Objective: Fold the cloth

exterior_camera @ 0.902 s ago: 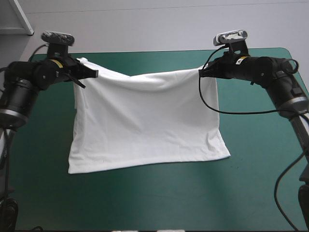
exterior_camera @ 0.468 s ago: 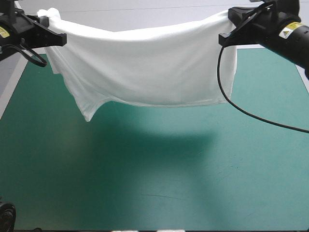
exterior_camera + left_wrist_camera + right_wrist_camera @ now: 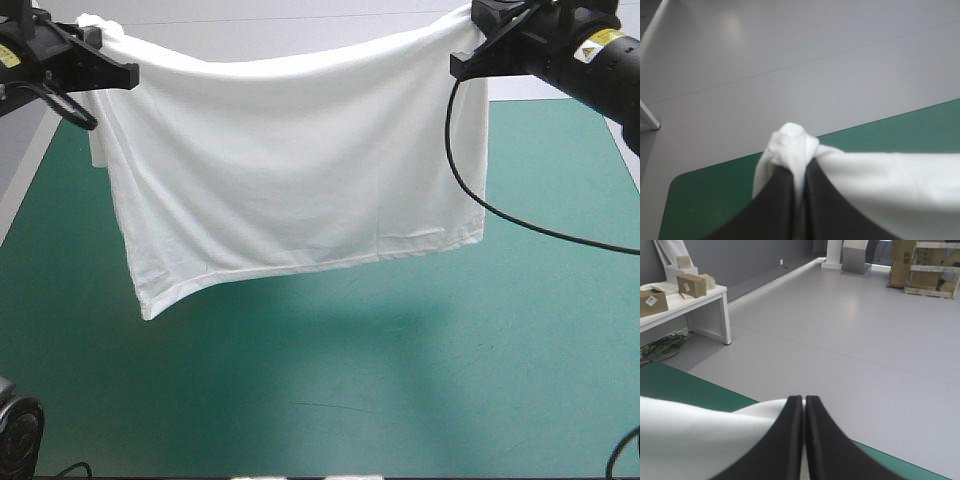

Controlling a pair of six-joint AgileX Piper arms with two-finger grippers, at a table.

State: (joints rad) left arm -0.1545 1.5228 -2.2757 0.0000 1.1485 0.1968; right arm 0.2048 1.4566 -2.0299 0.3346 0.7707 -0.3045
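the white short-sleeved fabric t-shirt (image 3: 300, 170) hangs spread above the teal-green table cover (image 3: 400, 390), its top corners clamped by the black-finned left gripper (image 3: 800, 172) and right gripper (image 3: 803, 401); no fold looks made yet.

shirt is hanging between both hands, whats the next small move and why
Probably lower both together to lay it flat: the T-shirt hangs clear of the table, pinched at its top corners by the left hand and right hand.
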